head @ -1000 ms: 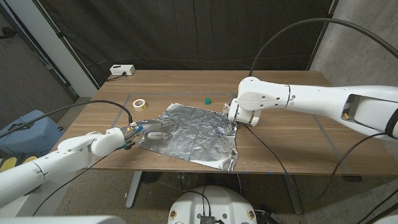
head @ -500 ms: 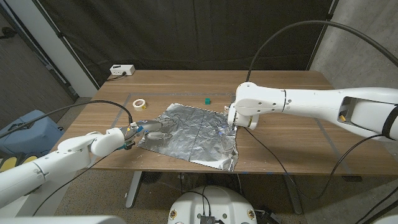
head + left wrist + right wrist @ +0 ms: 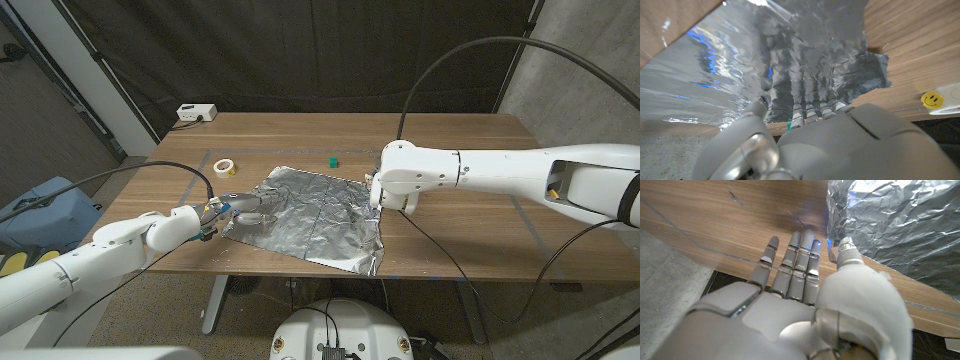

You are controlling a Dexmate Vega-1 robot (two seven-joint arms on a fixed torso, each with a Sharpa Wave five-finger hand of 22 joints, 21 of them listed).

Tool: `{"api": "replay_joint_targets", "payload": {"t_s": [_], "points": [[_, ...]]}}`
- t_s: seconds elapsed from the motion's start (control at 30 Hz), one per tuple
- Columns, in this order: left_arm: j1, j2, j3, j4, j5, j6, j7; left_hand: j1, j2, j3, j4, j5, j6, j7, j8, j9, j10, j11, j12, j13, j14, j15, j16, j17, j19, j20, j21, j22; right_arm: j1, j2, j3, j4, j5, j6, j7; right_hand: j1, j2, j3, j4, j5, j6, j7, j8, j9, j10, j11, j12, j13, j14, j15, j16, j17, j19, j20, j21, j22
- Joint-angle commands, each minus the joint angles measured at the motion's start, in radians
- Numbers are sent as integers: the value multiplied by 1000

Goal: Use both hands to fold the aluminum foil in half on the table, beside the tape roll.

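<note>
Silver aluminum foil (image 3: 305, 215) lies spread on the counter (image 3: 470, 225), under the fingers of the left hand (image 3: 243, 205), which press on its corner without a clear grip. The right hand (image 3: 800, 255), fingers straight and holding nothing, has moved closer to the opposite edge. The step is still reaching; next both hands must pinch an edge. Beyond the left hand sits the tape roll (image 3: 225, 167).

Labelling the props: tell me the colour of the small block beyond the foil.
Green-teal; the small block shows best in the head view, beyond the foil.
</note>
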Motion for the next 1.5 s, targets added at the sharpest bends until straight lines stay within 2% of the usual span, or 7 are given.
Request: {"api": "replay_joint_targets", "payload": {"t_s": [0.03, 0.17, 0.43, 0.8, 1.0, 1.2, 1.5], "points": [[2, -1, 4, 0, 4, -11, -3, 12, 1, 5, -8, 5, 9, -4, 9, 2, -3, -4, 7, 3, 3, -2, 5, 0, 11, -3, 5, 2, -12, -20, -45, -18, -84, 0, 0, 35, -2, 9, -5, 7, 30, -16, 8, 8, 37, -19, 16, -8, 40, -21, 22, 12, 29, -17, 9, 5], [4, 1, 4, -1, 6, -13, -1, 15, 1, 7, -10, 5, 13, -4, 10, 2, -2, -4, 7, 3, 6, -5, 6, 0, 13, -4, 5, 2, -21, -24, -49, -18, -106, 0, 0, 52, -5, 10, -2, 6, 62, -23, 16, 11, 65, -30, 26, -18, 67, -39, 37, 20, 46, -16, 10, 6], [5, 0, 2, -1, 6, -16, 1, 21, 0, 8, -15, 6, 16, -4, 11, 2, 2, -6, 9, 3, 10, -5, 6, 0, 17, -4, 6, 2, -30, -20, -56, -14, -132, 0, 0, 82, -1, 19, -2, 6, 91, -39, 21, 15, 91, -54, 39, -24, 98, -66, 48, 25, 74, -41, 14, 6], [6, -3, 2, 0, 2, -16, -2, 27, -1, 10, -19, 6, 18, -4, 10, 2, 5, -6, 9, 3, 13, -5, 7, 0, 19, -4, 6, 2, -35, -13, -65, -7, -174, 0, 0, 117, 2, 32, -4, 4, 143, -54, 32, 16, 140, -82, 61, -31, 148, -103, 58, 23, 100, -62, 15, 6], [4, -4, 3, 3, 2, -20, -3, 31, -1, 11, -21, 6, 19, -4, 10, 3, 6, -7, 10, 3, 15, -4, 7, 0, 20, -4, 6, 2, -27, -9, -78, -5, -175, 0, 0, 130, 4, 36, -2, 3, 162, -66, 34, 13, 153, -90, 65, -38, 161, -113, 64, 27, 111, -75, 15, 6], [6, -5, 2, 3, 2, -18, 1, 36, -2, 11, -23, 6, 19, -3, 10, 3, 6, -6, 10, 2, 16, -4, 7, 0, 23, -3, 7, 2, -24, -10, -83, -8, -184, 0, 0, 136, 5, 37, 1, 1, 169, -72, 32, 11, 164, -109, 68, -43, 168, -118, 67, 30, 118, -80, 15, 6], [8, -4, 1, 2, -1, -18, 1, 41, -2, 11, -26, 6, 20, -5, 9, 3, 9, -7, 10, 2, 20, -5, 7, 1, 25, -3, 7, 2, -23, -6, -94, -4, -196, 0, 0, 148, 4, 40, 1, -2, 192, -92, 33, 7, 186, -119, 72, -54, 188, -134, 70, 29, 130, -91, 15, 6]]}}
